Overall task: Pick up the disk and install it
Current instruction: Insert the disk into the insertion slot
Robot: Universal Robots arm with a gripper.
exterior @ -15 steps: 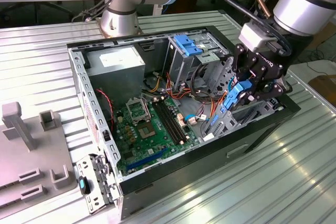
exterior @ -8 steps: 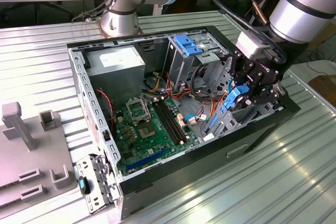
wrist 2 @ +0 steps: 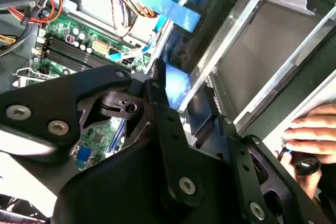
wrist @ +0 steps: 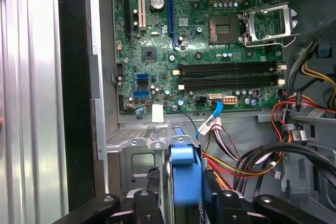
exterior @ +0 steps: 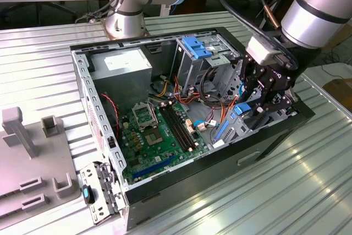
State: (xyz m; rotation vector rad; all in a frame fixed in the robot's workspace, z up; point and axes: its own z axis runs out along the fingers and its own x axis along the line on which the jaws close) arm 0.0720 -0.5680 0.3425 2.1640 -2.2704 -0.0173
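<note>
Installing, I judge: at the exterior view's right the gripper [exterior: 263,103] pinches the disk [wrist: 184,174] inside the case [exterior: 264,147]; seating calls for square alignment.

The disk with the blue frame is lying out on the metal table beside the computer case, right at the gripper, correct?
Not on the table. The first wrist view shows the disk inside the open computer case, among the drive bay's metal brackets, right at the gripper.
</note>
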